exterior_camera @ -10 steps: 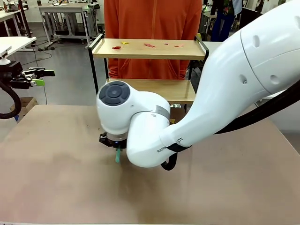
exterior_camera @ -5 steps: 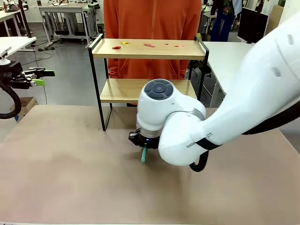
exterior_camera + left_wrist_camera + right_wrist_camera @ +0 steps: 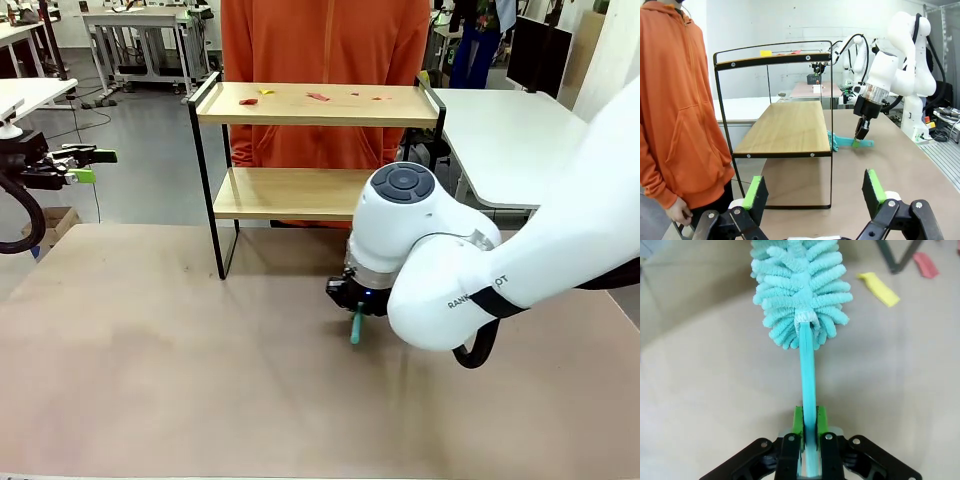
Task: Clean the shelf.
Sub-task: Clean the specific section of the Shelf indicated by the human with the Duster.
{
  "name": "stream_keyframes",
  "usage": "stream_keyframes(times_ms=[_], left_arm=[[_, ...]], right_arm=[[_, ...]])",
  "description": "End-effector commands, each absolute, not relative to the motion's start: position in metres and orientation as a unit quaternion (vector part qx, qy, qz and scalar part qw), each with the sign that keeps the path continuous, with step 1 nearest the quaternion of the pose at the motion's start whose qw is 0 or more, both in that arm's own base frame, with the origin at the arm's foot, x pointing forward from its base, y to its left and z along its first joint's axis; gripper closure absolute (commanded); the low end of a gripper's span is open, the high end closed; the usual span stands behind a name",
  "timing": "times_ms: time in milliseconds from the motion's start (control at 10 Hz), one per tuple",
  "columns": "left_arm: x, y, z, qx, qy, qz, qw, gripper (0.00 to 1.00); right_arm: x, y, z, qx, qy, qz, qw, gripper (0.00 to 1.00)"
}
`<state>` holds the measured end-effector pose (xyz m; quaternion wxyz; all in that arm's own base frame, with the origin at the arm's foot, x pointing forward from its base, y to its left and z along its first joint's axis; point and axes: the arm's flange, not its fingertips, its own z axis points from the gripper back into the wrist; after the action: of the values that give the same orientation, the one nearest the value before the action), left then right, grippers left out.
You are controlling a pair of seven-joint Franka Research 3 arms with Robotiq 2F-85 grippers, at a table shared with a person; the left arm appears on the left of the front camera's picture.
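The shelf (image 3: 300, 105) stands at the table's far side; its top board carries several small red and yellow scraps (image 3: 247, 101), and its lower board (image 3: 785, 125) is bare. Low over the table in front of the shelf's right half, my right gripper (image 3: 355, 312) is shut on the thin handle of a teal fluffy duster (image 3: 800, 290). The duster (image 3: 850, 142) lies almost flat on the table beside the shelf. My left gripper (image 3: 814, 190) is open with nothing between its pads, off the table's left edge (image 3: 88, 165).
A person in an orange hoodie (image 3: 325, 50) stands right behind the shelf, one hand (image 3: 680, 212) hanging low. A yellow scrap (image 3: 879, 289) and a red scrap (image 3: 926, 265) lie on the table by a black shelf leg (image 3: 895, 255). White tables stand beyond.
My right arm has swept to the right across the table with the duster, from the left-middle to in front of the shelf's right half. The left arm has stayed still.
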<state>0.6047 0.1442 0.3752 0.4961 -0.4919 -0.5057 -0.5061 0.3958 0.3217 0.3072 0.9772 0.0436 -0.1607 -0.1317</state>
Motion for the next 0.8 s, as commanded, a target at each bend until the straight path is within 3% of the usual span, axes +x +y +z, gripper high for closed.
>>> stream_keyframes(times_ms=[0, 300, 500, 700], left_arm=[[0.603, 0.143, 0.378, -0.486, -0.509, -0.510, 0.493, 0.00], [0.603, 0.143, 0.378, -0.486, -0.509, -0.510, 0.493, 0.00], [0.603, 0.143, 0.378, -0.486, -0.509, -0.510, 0.493, 0.00], [0.603, 0.143, 0.378, -0.486, -0.509, -0.510, 0.493, 0.00]], right_arm=[[0.403, 0.288, 0.314, -0.006, -0.134, -0.132, 0.982, 0.87], [0.401, 0.255, 0.333, -0.051, -0.151, -0.143, 0.977, 0.87], [0.391, 0.266, 0.347, -0.015, -0.175, -0.123, 0.977, 0.87], [0.404, 0.266, 0.329, -0.038, -0.157, -0.136, 0.978, 0.87]])
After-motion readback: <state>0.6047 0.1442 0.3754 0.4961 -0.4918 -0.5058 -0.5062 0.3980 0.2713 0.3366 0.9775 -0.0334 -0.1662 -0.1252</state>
